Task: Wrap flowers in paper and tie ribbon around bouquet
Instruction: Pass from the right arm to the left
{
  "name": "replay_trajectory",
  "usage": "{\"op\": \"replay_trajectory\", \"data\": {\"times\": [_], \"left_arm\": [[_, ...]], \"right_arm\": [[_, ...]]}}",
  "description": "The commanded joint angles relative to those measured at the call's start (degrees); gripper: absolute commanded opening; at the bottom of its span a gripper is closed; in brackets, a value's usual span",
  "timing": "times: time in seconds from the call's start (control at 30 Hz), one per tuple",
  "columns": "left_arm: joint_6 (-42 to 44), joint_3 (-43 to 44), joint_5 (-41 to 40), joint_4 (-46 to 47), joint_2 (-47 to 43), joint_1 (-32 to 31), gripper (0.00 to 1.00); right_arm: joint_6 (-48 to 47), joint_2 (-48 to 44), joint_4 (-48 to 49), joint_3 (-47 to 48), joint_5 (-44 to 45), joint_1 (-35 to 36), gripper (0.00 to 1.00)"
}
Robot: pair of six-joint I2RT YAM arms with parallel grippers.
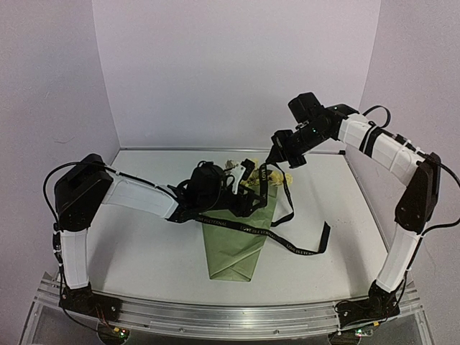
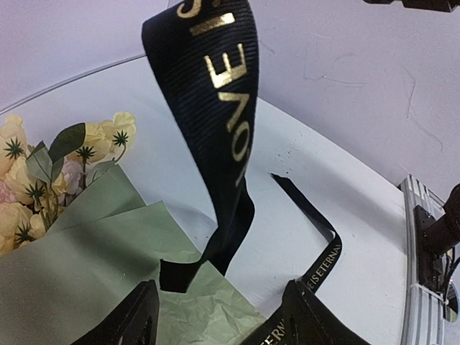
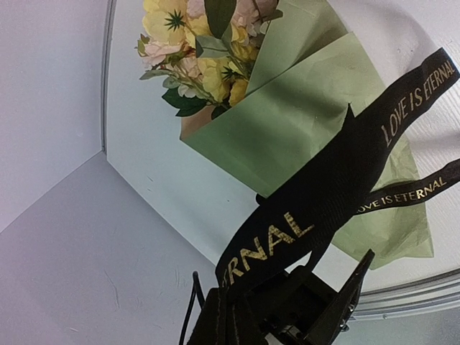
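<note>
The bouquet lies mid-table: olive-green paper (image 1: 233, 251) (image 2: 79, 266) (image 3: 302, 122) folded into a cone around yellow and cream flowers (image 1: 278, 175) (image 2: 29, 180) (image 3: 194, 43) at its far end. The black ribbon (image 1: 287, 246) (image 2: 215, 93) (image 3: 338, 172), lettered in gold, runs across the cone. It rises to my right gripper (image 1: 272, 159) (image 3: 231, 313), which is shut on it above the flowers. One loose end trails to the right on the table. My left gripper (image 1: 244, 181) (image 2: 223, 323) is low over the cone's upper part, open, with nothing between its fingers. A ribbon strand lies below its right finger (image 2: 309, 316).
The white table (image 1: 144, 251) is walled at the back and both sides. An aluminium rail (image 1: 230, 316) (image 2: 424, 273) runs along the near edge by the arm bases. Black cables hang along both arms.
</note>
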Motion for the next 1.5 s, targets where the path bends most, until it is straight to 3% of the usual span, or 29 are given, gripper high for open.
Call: {"op": "replay_trajectory", "data": {"times": [0.0, 0.1, 0.3, 0.87, 0.93, 1.07, 1.13, 1.33, 1.37, 1.47], "left_arm": [[5.89, -1.14, -1.75, 12.71, 0.63, -0.14, 0.61], [9.47, -2.26, 0.41, 16.43, 1.37, -0.04, 0.59], [13.03, 0.65, 8.14, 14.04, 4.40, 0.03, 0.51], [8.20, 3.19, 0.60, 22.82, 11.27, 1.69, 0.39], [8.62, 3.65, 2.53, 22.00, 11.41, 2.02, 0.32], [9.94, 4.18, 4.92, 18.90, 10.40, 2.05, 0.04], [10.13, 2.90, 5.48, 17.78, 8.29, 2.05, 0.00], [11.95, -1.17, 6.46, 13.59, 2.71, 2.04, 0.01], [13.14, -1.48, 6.01, 13.05, 2.64, 2.05, 0.05], [13.70, -3.13, 2.78, 15.68, 3.15, 2.18, 0.31]], "right_arm": [[0.84, -1.30, 1.69, 1.50, 0.99, 0.38, 0.00], [0.94, -1.44, 2.17, 1.28, 0.66, 0.38, 0.00], [0.99, -2.15, 2.88, 0.44, 0.74, 0.38, 0.00], [1.24, -3.87, 4.79, -2.16, 0.46, 0.38, 0.00], [1.20, -4.01, 5.08, -2.58, 0.47, 0.38, 0.00], [0.40, -4.29, 5.49, -3.26, 0.46, 0.35, 0.00], [-0.63, -4.52, 5.75, -3.71, 0.42, 0.18, 0.00], [-2.02, -5.65, 7.64, -6.06, 0.97, -0.15, 0.00], [-2.01, -5.52, 7.82, -5.78, 0.66, -0.15, 0.00], [-1.93, -5.55, 8.16, -5.44, 0.31, -0.15, 0.00]]}}
